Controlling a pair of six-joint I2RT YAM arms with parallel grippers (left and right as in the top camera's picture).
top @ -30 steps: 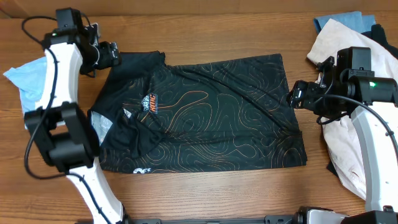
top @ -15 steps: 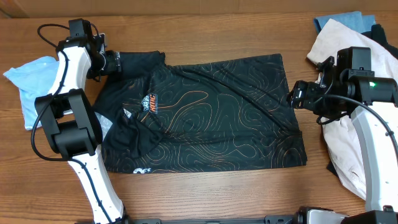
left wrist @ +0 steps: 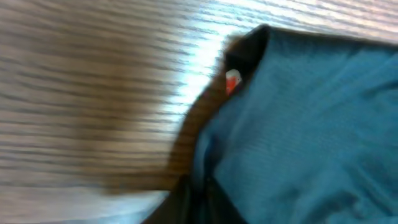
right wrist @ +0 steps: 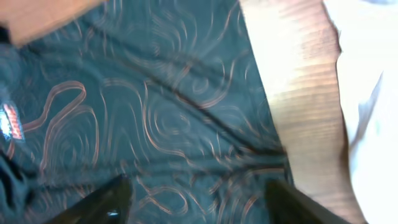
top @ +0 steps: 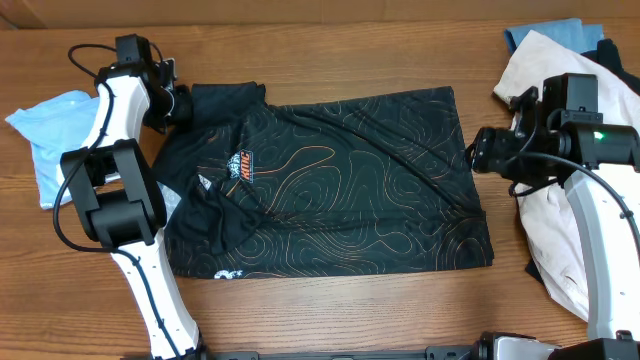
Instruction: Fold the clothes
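Note:
The black T-shirt (top: 330, 190) with thin orange contour lines lies spread flat across the middle of the table. My left gripper (top: 181, 104) is at its far-left corner. In the left wrist view the fingers (left wrist: 189, 208) stand together on the dark hem of the shirt (left wrist: 311, 124), near a small orange tag (left wrist: 232, 81). My right gripper (top: 481, 152) hovers at the shirt's right edge. Its fingers (right wrist: 112, 199) are spread wide over the patterned cloth (right wrist: 155, 106) with nothing between them.
A light blue garment (top: 45, 140) lies at the left edge, behind the left arm. A cream garment (top: 560, 245) is heaped at the right under the right arm, with a blue one (top: 545, 32) and a dark one (top: 615, 55) behind it.
My left gripper has slid onto the shirt's far-left corner and closed there. The right gripper has barely moved and its fingers have narrowed a little.

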